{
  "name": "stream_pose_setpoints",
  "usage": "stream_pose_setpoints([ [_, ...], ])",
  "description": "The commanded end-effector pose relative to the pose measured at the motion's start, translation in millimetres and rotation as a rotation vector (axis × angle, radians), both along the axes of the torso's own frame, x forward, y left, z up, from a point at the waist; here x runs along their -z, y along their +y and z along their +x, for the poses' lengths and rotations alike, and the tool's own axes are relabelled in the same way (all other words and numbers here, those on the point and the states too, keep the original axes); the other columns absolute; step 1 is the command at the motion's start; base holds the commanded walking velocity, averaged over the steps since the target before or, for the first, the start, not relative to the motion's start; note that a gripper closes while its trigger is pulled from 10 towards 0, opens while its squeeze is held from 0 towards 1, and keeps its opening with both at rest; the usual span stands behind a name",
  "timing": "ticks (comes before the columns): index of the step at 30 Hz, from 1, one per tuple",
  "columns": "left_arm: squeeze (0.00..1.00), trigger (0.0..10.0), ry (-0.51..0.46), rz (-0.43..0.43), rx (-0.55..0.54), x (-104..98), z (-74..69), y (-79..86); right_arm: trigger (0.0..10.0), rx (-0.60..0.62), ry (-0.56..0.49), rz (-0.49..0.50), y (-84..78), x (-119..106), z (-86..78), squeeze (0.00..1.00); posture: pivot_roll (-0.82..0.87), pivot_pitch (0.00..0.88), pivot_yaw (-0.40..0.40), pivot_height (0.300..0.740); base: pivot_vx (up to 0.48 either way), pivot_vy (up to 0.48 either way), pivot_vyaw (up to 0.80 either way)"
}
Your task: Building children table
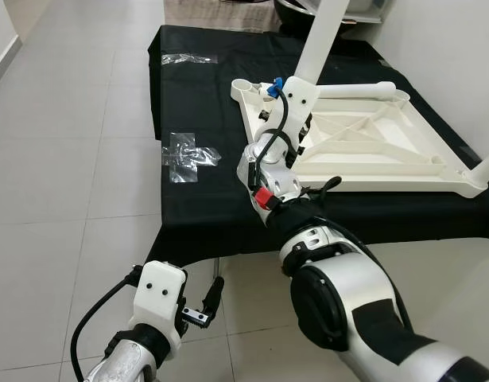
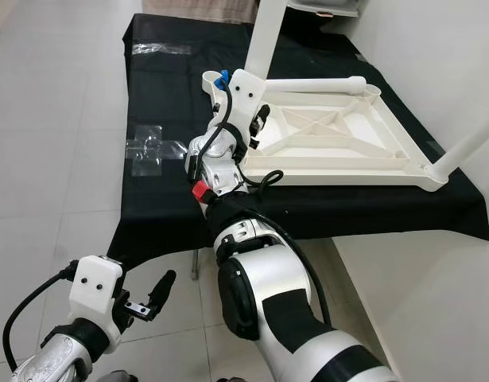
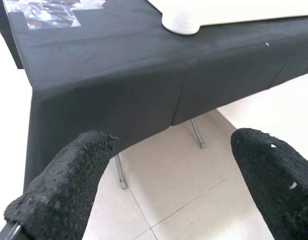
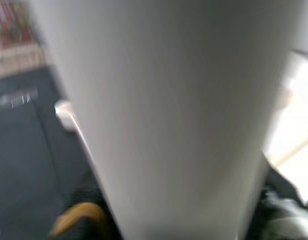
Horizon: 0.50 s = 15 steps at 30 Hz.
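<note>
Pale tile floor (image 1: pixel 69 159) lies wide open to my left of the black-draped counter (image 1: pixel 212 199). The white tabletop (image 1: pixel 363 147) lies upside down on it, near the far right edge. My right gripper (image 1: pixel 296 103) pinches the upright white leg (image 1: pixel 324 40) at its corner. My left gripper (image 1: pixel 212 298) hangs below the counter's front edge, fingers (image 3: pixel 68 185) spread.
</note>
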<state>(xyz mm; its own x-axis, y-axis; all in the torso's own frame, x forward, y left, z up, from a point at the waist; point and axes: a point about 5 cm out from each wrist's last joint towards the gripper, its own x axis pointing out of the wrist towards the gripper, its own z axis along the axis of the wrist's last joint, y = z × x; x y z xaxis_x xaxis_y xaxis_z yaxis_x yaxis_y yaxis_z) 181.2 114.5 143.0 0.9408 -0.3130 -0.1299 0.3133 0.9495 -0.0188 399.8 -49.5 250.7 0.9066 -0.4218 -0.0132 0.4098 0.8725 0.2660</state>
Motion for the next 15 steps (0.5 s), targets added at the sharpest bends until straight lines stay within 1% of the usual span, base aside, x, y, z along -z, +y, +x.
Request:
stream_pose_setpoints([
  [1,0.00,10.0,0.027,-0.005,0.017,4.0,-1.9,-2.4,10.0,0.001,0.035,-0.002,-4.3,10.9,0.4,1.00,0.16,0.174,-0.145,0.740,0.000,0.000,0.00],
  [3,0.00,10.0,0.027,-0.006,0.018,4.2,-1.6,-2.5,10.0,0.010,0.023,-0.014,-5.9,9.5,0.2,1.00,0.16,0.175,-0.144,0.740,0.000,0.000,0.00],
  [4,0.00,10.0,0.028,-0.007,0.018,4.3,-1.3,-2.5,10.0,-0.003,0.008,-0.019,-6.1,8.3,0.4,0.55,0.16,0.176,-0.141,0.740,0.000,0.000,0.00],
  [5,0.00,10.0,0.028,-0.008,0.018,4.4,-1.2,-2.4,10.0,-0.017,-0.008,-0.022,-5.8,6.8,0.4,0.00,0.16,0.176,-0.141,0.740,0.000,0.000,0.00],
  [6,0.00,10.0,0.028,-0.008,0.018,4.4,-1.2,-2.4,10.0,-0.017,-0.008,-0.022,-5.8,6.8,0.4,0.00,0.16,0.176,-0.141,0.740,0.000,0.000,0.00],
  [8,0.00,10.0,0.029,-0.009,0.018,4.5,-0.9,-2.5,10.0,-0.044,-0.051,-0.044,-7.3,2.7,0.4,0.00,0.16,0.176,-0.139,0.740,0.000,0.000,0.00],
  [10,0.00,10.0,0.029,-0.009,0.017,4.6,-0.9,-2.6,10.0,-0.054,-0.065,-0.049,-8.0,1.5,0.3,0.00,0.16,0.176,-0.139,0.740,0.000,0.000,0.00],
  [11,0.00,10.0,0.030,-0.010,0.017,4.8,-0.4,-2.7,10.0,-0.120,-0.134,-0.069,-10.0,-3.0,0.1,0.00,0.16,0.178,-0.137,0.740,0.000,0.000,0.00],
  [12,0.00,10.0,0.030,-0.010,0.017,4.8,-0.4,-2.7,10.0,-0.120,-0.134,-0.069,-10.0,-3.0,0.1,0.00,0.16,0.178,-0.137,0.740,0.000,0.000,0.00],
  [14,0.00,10.0,0.029,-0.012,0.016,5.0,0.3,-2.6,10.0,-0.178,-0.192,-0.109,-20.6,-0.4,0.1,0.00,0.15,0.177,-0.139,0.740,0.000,0.000,0.00],
  [15,0.00,10.0,0.029,-0.011,0.015,5.1,0.4,-2.4,10.0,-0.192,-0.196,-0.118,-23.1,1.3,0.4,0.00,0.15,0.177,-0.139,0.740,0.000,0.000,0.00],
])
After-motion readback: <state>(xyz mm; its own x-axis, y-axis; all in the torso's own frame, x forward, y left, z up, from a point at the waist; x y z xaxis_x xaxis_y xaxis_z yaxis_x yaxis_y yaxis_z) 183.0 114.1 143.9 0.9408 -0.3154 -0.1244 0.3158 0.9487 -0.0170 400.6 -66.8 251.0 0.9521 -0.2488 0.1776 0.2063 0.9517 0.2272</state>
